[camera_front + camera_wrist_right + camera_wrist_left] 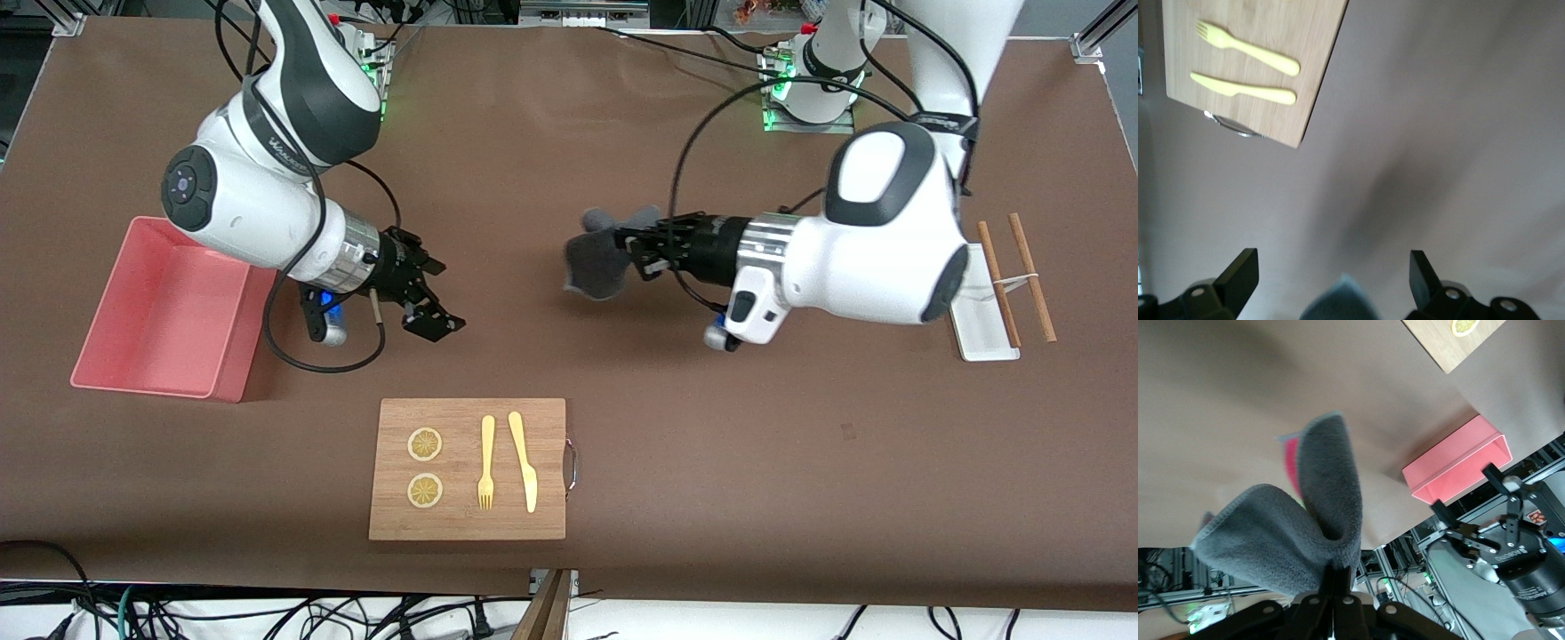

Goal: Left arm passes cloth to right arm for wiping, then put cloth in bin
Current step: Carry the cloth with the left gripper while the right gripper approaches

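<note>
Brown tabletop, fuzzy grey cloth (597, 260)

The cloth (597, 258) looks soft and fuzzy. The bin (169, 311) is smooth plastic. Beside it, the board (468, 468) is matt wood.

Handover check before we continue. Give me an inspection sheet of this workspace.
Surface: brown table.
Job's things: grey cloth in the left gripper, above the table; pink bin at the right arm's end.
Clutter: wooden board with two lemon slices, fork and knife; white tray and chopsticks at the left arm's end.
Grippers: left shut on cloth; right gripper open, above the table beside the bin.
Cables: black loops on both arms.
Surroundings: cables along the table's near edge.
</note>
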`<state>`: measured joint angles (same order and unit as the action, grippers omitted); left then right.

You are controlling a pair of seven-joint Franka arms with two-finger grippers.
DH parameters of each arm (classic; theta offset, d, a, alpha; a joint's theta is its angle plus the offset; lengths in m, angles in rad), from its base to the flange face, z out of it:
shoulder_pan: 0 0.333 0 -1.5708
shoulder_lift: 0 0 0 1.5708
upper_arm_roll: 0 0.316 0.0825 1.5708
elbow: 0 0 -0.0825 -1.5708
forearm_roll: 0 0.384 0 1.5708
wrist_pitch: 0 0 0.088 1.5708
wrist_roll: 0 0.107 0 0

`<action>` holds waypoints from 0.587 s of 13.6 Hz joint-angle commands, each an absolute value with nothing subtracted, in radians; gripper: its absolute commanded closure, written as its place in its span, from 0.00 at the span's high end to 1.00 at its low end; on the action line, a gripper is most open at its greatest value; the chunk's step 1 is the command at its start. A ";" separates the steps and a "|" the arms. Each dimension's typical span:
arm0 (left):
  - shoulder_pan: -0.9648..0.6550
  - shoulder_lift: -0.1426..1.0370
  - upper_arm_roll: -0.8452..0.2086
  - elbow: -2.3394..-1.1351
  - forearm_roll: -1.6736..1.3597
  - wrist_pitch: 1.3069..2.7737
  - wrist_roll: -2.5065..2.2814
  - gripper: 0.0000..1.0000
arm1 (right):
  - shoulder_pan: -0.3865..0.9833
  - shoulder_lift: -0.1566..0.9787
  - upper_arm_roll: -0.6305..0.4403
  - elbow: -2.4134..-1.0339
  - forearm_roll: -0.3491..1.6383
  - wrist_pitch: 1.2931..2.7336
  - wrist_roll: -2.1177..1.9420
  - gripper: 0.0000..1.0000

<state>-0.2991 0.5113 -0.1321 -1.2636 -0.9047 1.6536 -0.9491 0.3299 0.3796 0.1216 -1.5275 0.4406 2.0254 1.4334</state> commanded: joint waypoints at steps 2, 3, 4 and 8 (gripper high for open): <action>-0.389 0.528 -0.120 -1.221 -0.925 1.745 -1.072 0.00 | 0.380 0.413 0.117 -1.511 0.472 2.052 1.518 1.00; -0.423 0.528 -0.117 -1.218 -0.917 1.788 -1.094 0.00 | 0.388 0.417 0.118 -1.511 0.472 2.066 1.547 1.00; -0.445 0.529 -0.117 -1.218 -0.917 1.836 -1.110 0.00 | 0.405 0.420 0.118 -1.511 0.472 2.068 1.574 1.00; -0.468 0.531 -0.118 -1.218 -0.919 1.919 -1.189 0.00 | 0.451 0.433 0.118 -1.520 0.472 2.054 1.582 1.00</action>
<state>-0.4583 0.5121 -0.1322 -1.2548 -0.9049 1.9090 -1.1507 0.4310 0.4204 0.1227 -1.5278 0.4561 2.0609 1.5681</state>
